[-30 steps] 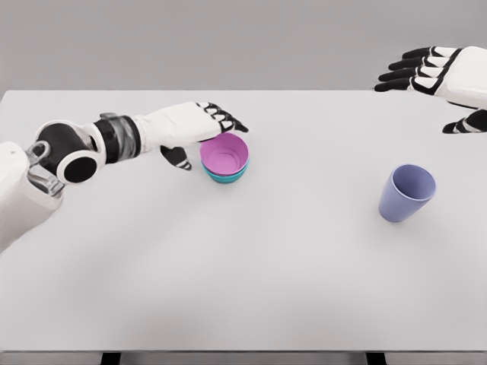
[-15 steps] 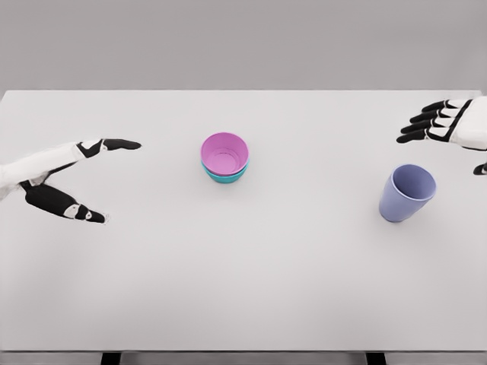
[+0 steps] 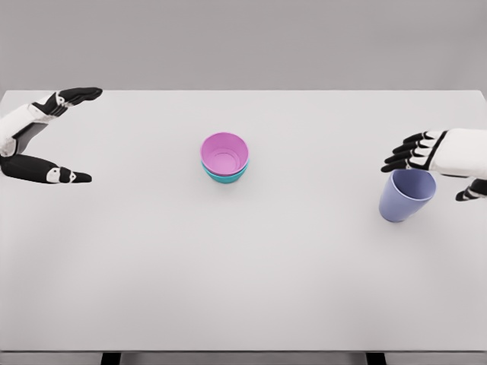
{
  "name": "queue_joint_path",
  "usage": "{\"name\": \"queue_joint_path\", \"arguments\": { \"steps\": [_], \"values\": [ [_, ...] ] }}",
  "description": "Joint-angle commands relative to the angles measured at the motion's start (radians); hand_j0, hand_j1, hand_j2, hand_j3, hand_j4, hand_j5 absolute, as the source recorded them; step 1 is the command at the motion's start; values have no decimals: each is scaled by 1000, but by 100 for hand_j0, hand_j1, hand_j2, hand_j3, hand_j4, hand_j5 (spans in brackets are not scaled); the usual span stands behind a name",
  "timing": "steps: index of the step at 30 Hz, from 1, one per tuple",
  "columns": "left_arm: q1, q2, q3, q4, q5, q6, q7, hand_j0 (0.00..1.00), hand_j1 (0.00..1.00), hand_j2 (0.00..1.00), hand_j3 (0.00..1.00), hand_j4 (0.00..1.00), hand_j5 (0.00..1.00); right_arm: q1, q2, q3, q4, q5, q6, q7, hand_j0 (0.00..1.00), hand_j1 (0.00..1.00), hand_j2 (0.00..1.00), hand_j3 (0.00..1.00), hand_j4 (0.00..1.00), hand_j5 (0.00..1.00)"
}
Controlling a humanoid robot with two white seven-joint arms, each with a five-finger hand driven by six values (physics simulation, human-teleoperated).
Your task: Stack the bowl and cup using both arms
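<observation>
A pink bowl point(image 3: 224, 153) sits nested inside a teal bowl point(image 3: 225, 176) near the middle of the white table point(image 3: 243, 266). A lavender cup point(image 3: 406, 194) stands upright at the right. My right hand point(image 3: 430, 171) hovers just over the cup's rim, fingers spread around its far side and thumb on the right, not closed on it. Far out at the left edge, my left hand point(image 3: 65, 137) is open with its fingers spread, well away from the bowls.
The left hand has let go of the pink bowl and pulled back to the left edge. The right hand has come down from the upper right to the cup's rim.
</observation>
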Motion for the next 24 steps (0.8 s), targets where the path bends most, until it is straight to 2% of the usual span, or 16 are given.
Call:
{"name": "queue_joint_path", "arguments": {
  "steps": [1,6,8,11,24],
  "values": [
    [2,-31,6,2,-26,2,0,100,100,100,100,100,100,0,4,15,0,1,3,0,100,100,100,100,100,100],
    [2,-31,6,31,-30,2,0,100,100,100,100,100,100,-2,7,34,1,14,3,0,100,100,100,100,100,100],
    [2,-31,17,33,-43,2,0,100,100,100,100,100,100,-3,34,39,5,37,3,0,100,100,100,100,100,100],
    [3,-31,19,90,-47,2,0,100,100,100,100,100,100,-5,51,39,15,41,3,0,100,100,100,100,100,100],
    [3,-31,19,90,-49,2,0,100,100,100,100,100,100,-6,110,50,97,90,3,0,100,100,100,100,100,100]
  ]
}}
